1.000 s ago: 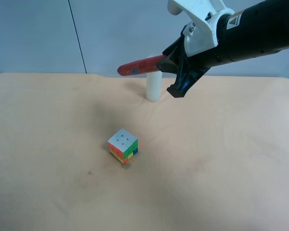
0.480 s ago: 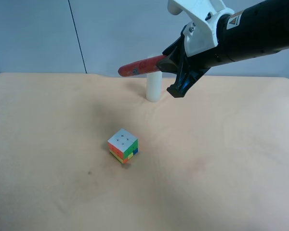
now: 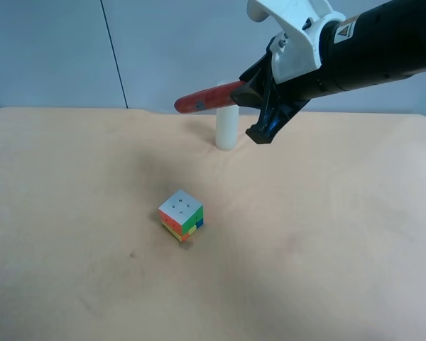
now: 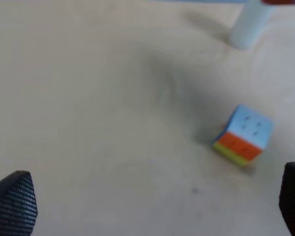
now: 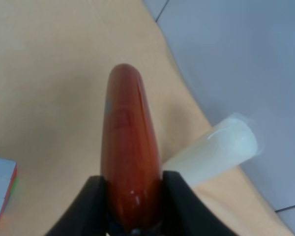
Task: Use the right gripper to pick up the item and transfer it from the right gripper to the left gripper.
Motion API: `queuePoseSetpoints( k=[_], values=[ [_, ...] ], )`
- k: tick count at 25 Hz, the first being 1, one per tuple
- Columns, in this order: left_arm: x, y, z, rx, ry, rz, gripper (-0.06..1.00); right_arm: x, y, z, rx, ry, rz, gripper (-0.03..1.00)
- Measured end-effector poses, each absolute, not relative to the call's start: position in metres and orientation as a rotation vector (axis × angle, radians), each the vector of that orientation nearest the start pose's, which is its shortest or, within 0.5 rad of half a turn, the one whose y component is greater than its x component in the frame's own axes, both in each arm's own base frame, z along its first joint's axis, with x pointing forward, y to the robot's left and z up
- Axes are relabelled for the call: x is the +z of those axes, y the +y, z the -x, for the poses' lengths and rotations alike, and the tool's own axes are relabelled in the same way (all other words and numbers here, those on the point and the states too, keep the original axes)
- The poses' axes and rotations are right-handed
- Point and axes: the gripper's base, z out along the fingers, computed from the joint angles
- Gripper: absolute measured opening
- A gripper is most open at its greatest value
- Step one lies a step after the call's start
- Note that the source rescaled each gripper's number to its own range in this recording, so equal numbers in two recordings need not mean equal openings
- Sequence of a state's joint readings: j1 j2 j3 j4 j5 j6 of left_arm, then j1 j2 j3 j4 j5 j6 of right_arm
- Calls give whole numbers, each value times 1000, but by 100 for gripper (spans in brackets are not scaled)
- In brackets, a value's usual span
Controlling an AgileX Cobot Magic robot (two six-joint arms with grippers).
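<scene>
Nothing but the left gripper has moved appreciably since the earlier frames, and the right arm keeps its raised pose. Fingers of the right gripper are clamped on one end of the item, which projects clear above the table, close to the top of the white cylinder. The left gripper has its fingers spread wide and empty, looking down on the puzzle cube. Pick-up is judged complete; the handover remains. A warning-triangle label marks the right arm. The item's small blue print is illegible.
</scene>
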State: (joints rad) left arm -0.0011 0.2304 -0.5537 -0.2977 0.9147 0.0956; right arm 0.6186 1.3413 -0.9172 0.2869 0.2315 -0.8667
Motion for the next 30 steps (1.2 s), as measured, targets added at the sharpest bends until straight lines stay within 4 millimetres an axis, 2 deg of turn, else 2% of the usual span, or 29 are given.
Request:
queuePoseSetpoints(
  k=[4, 10, 15, 20, 26, 30],
  values=[
    [311, -26, -64, -396, 2070, -4, 100, 296, 175, -236, 88, 1733, 1239, 1],
    [314, -30, -112, -577, 2022, 163, 100, 296, 175, -236, 90, 1734, 1237, 1],
    [310, -31, -147, -668, 1988, 276, 100, 296, 176, -236, 91, 1735, 1236, 1],
    [289, -35, -180, -774, 2060, 385, 100, 297, 176, -236, 89, 1730, 1231, 1],
    [245, -39, -221, -851, 2215, 522, 100, 298, 176, -237, 87, 1725, 1225, 1],
    [220, -41, -238, -911, 2265, 591, 100, 298, 176, -237, 87, 1725, 1225, 1]
  ],
)
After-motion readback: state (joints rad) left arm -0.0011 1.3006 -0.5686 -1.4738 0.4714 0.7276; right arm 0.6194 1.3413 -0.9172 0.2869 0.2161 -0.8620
